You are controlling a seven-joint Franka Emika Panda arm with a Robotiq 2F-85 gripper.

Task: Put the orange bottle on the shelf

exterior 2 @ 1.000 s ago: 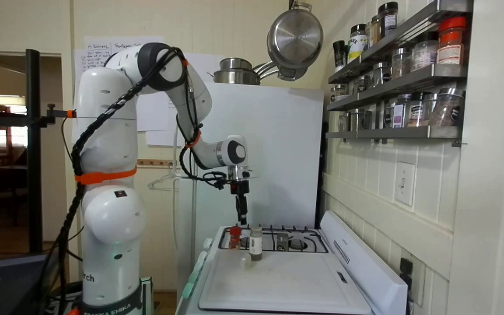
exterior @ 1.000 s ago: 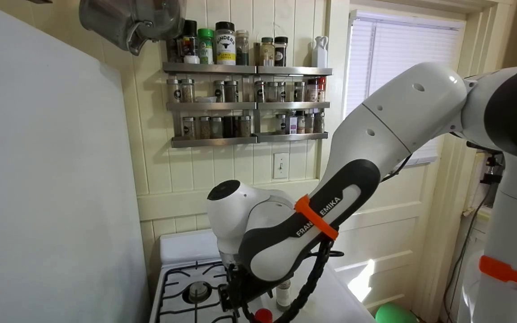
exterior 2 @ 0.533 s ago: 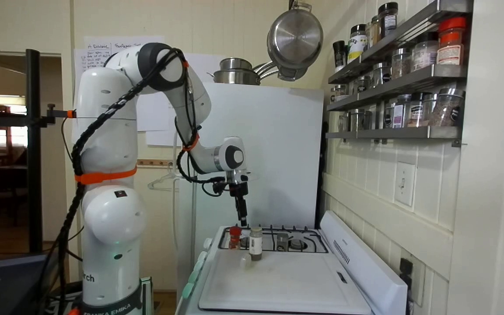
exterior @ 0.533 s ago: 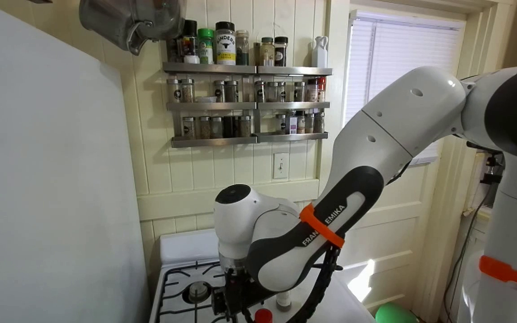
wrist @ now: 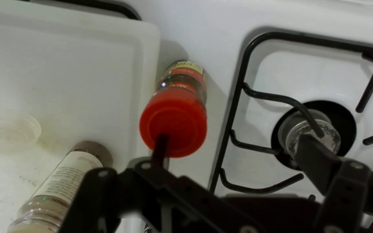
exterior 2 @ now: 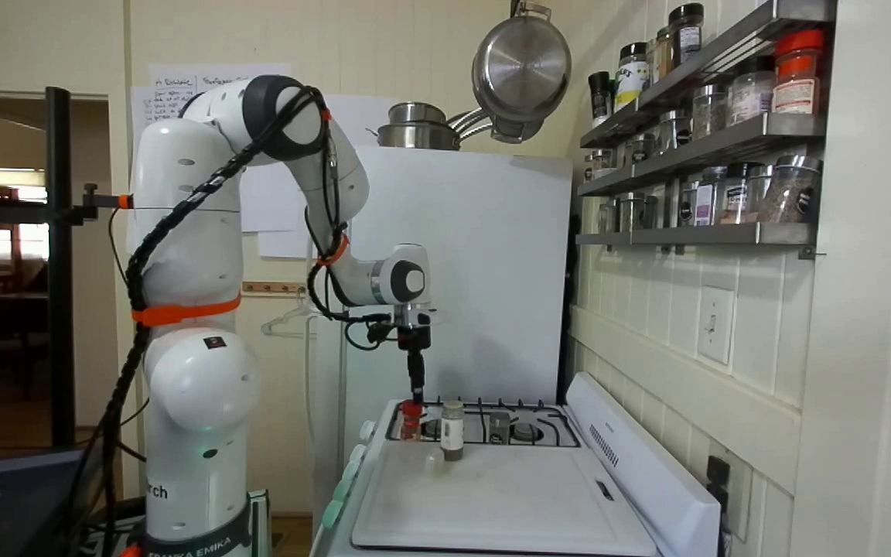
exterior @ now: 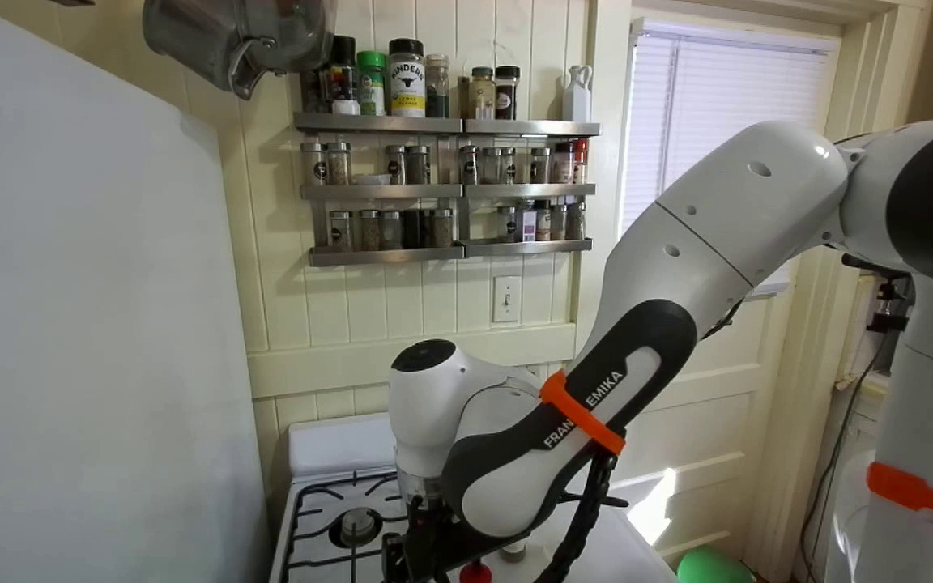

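Hanging low over the stove (wrist: 206, 29), the fingers (wrist: 319, 165) stand spread wide, pointing down. The orange bottle (wrist: 176, 103) is upright on the white stove top, between the flat cover (wrist: 76, 64) and a black grate (wrist: 234, 106), so it is not yet on the shelf (exterior: 402, 192). In the wrist view, one finger overlaps the edge of the bottle's red cap (wrist: 173, 123); whether they touch, I cannot tell. On the cover, a white-labelled jar (wrist: 68, 176) stands upright near the bottle, with a small clear cup (wrist: 11, 131) just beside the jar. In both exterior views, the shelf hangs on the wall (exterior: 385, 308) above the stove, its metal tiers carrying rows of spice jars (exterior: 391, 231).
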